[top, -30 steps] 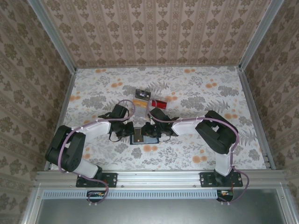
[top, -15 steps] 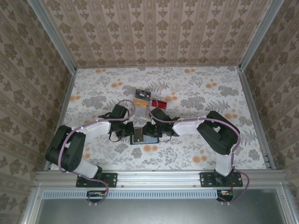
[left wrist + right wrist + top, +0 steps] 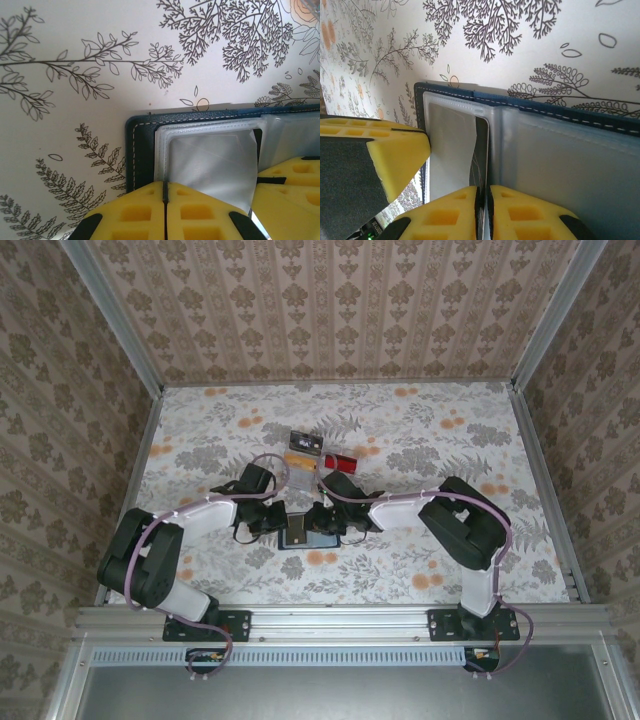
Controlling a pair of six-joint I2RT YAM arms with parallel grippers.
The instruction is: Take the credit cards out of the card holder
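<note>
Partly done: a red card (image 3: 341,461) and a dark card (image 3: 303,443) out on the floral desk (image 3: 440,440), beyond the card holder (image 3: 303,537), open between the arms. Left gripper (image 3: 165,200) jaws together at its clear sleeve (image 3: 210,160); right gripper (image 3: 483,210) likewise, beside a black strip (image 3: 481,145), probably a card left inside. Patterned wallpaper (image 3: 330,310) around.

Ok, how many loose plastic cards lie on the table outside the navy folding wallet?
3: a black card farthest back, a pale card just nearer, a red card to their right. Others may be hidden inside the navy folding wallet.
</note>
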